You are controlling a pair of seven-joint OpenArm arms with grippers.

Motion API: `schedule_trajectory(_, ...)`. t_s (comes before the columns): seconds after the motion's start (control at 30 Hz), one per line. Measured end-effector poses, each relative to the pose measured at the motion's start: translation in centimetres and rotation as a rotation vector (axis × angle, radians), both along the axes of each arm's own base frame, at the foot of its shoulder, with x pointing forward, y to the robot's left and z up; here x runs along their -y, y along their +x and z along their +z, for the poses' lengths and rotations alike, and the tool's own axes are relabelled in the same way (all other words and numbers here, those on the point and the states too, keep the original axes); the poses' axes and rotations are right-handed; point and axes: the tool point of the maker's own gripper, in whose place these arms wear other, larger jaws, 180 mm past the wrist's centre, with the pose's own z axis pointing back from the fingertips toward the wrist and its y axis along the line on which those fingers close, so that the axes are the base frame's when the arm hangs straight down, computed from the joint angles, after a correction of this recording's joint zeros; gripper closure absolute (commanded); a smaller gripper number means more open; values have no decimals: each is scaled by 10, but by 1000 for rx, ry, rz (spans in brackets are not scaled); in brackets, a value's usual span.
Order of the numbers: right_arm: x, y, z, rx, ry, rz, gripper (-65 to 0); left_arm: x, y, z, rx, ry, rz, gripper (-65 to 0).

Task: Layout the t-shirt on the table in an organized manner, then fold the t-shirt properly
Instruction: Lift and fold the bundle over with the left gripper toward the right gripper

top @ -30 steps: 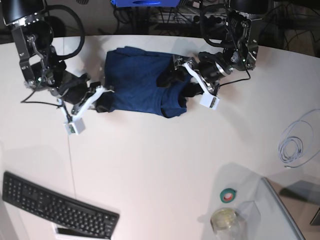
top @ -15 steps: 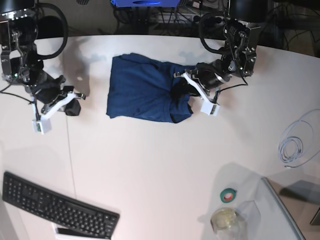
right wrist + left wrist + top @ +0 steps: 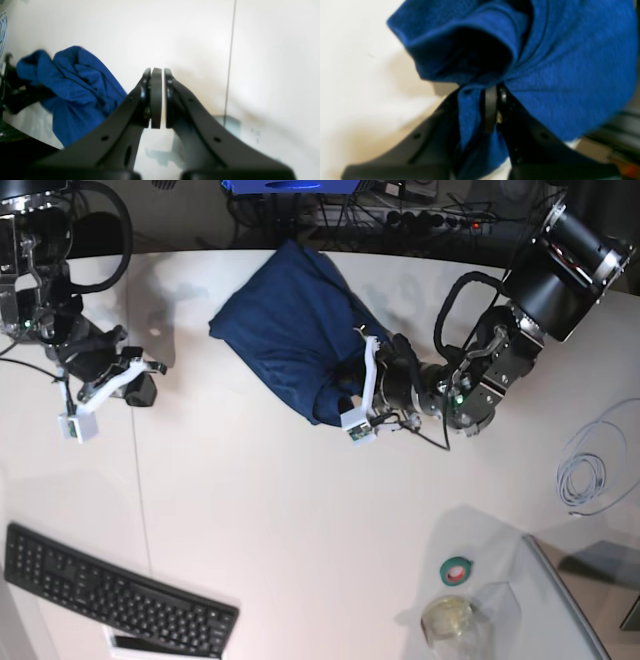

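Note:
The navy t-shirt (image 3: 285, 330) lies bunched in a slanted heap on the white table (image 3: 300, 510), toward the back middle. My left gripper (image 3: 345, 388) is shut on the heap's front right corner. In the left wrist view the blue t-shirt (image 3: 570, 75) is pinched between the black fingers of the left gripper (image 3: 492, 100) and folds over them. My right gripper (image 3: 143, 392) hovers over bare table well left of the cloth. The right wrist view shows the right gripper (image 3: 156, 75) shut with nothing in it, and the t-shirt (image 3: 75, 87) off to one side.
A black keyboard (image 3: 115, 595) sits at the front left. A coiled pale cable (image 3: 585, 475) lies at the right edge. A green tape roll (image 3: 457, 570) and a clear jar (image 3: 447, 617) stand at the front right. A thin dark seam (image 3: 140, 480) crosses the tabletop.
The left arm has just closed on the shirt's right edge, and the flat cloth now lies in a slanted heap. The right gripper withdrew left.

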Motion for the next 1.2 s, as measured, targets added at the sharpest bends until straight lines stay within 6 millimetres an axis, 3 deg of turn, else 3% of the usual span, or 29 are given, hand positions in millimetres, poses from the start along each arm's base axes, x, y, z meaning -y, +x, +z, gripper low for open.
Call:
schedule_trajectory(0.17, -1, -1, -1, -2, 2, 0, -20, 22, 13, 3, 107, 137, -245, 0)
schedule_trajectory(0.33, -3, -11, -5, -22, 4, 3, -20, 54, 30, -4, 190, 202, -334, 0)
schedule_trajectory(0.6, -45, -28, -11, -50, 77, 48, -20, 95, 47, -5, 340, 292, -458, 0)
schedule_trajectory(0.87, -88, -44, -16, -79, 114, 163, -20, 102, 47, -3, 356, 287, -470, 0)
schedule_trajectory(1.0, -111, -42, -21, -93, 143, 200, -20, 102, 47, -3, 357, 286, -471, 0)
schedule_trajectory(1.2, -105, -40, -22, -94, 128, 201, -20, 113, 44, -1, 361, 277, -483, 0)
